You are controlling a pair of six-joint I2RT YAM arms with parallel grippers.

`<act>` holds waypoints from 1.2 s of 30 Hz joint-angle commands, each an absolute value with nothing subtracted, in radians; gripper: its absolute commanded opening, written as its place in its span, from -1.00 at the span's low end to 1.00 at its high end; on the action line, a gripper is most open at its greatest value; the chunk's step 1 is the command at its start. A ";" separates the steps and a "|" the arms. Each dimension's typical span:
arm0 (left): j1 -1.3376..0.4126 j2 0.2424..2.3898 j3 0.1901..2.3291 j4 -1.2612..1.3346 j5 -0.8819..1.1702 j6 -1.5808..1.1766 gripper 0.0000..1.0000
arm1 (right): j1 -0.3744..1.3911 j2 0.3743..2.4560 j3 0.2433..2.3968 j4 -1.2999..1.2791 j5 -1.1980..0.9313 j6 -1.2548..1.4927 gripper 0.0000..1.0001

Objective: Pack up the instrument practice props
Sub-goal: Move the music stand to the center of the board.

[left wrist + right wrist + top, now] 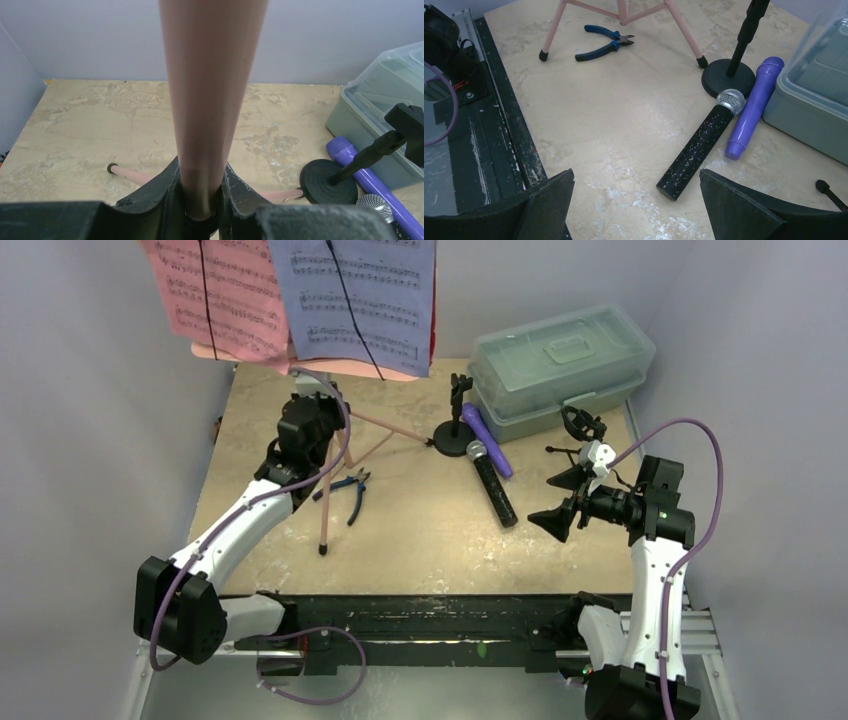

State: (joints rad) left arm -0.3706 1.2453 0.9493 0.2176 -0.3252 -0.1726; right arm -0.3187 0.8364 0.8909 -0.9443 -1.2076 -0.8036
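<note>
The pink music rack stands on its tripod legs [325, 510] at the table's left. My left gripper [322, 400] is shut on its pole [210, 90], high up, well above the legs. A pink sheet [215, 290] and a lavender sheet [360, 295] hang on its panel. The black silver-headed mic [493, 485] and the purple mic [487, 438] lie side by side mid-table. They rest by a round-based black mic support [452, 438]. A second black support [578, 426] stands near the box. My right gripper [562, 500] hovers open just right of the black mic [701, 147], holding nothing.
Blue-handled pliers [350, 490] lie between the tripod legs. A translucent greenish lidded box [560, 365] sits at the back right, close to the purple mic [751, 107]. Grey walls close in the table on the left, back and right. A black rail [440, 625] runs along the near edge.
</note>
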 commanded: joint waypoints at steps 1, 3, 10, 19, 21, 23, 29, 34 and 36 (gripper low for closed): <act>-0.466 1.202 0.955 0.360 -0.358 -0.360 -1.00 | -0.313 0.829 0.890 -0.927 -1.239 -0.796 0.98; -0.496 1.211 0.953 0.358 -0.388 -0.369 -1.00 | -0.313 0.829 0.890 -0.925 -1.241 -0.795 0.98; -0.538 1.187 0.926 0.331 -0.414 -0.375 -1.00 | -0.313 0.831 0.890 -0.923 -1.239 -0.795 0.98; -0.560 1.110 0.852 0.260 -0.613 -0.466 -1.00 | -0.313 0.833 0.890 -0.925 -1.229 -0.792 0.98; -0.564 1.108 0.844 0.260 -0.644 -0.486 -1.00 | -0.313 0.834 0.891 -0.924 -1.229 -0.790 0.98; -0.565 1.119 0.841 0.278 -0.613 -0.490 -1.00 | -0.312 0.836 0.890 -0.922 -1.229 -0.789 0.98; -0.580 1.192 0.890 0.287 -0.491 -0.484 -1.00 | -0.312 0.838 0.891 -0.922 -1.229 -0.787 0.98; -0.601 1.238 0.922 0.287 -0.448 -0.478 -1.00 | -0.313 0.838 0.891 -0.922 -1.229 -0.787 0.98; -0.613 1.259 0.936 0.289 -0.446 -0.484 -1.00 | -0.313 0.838 0.891 -0.922 -1.227 -0.788 0.98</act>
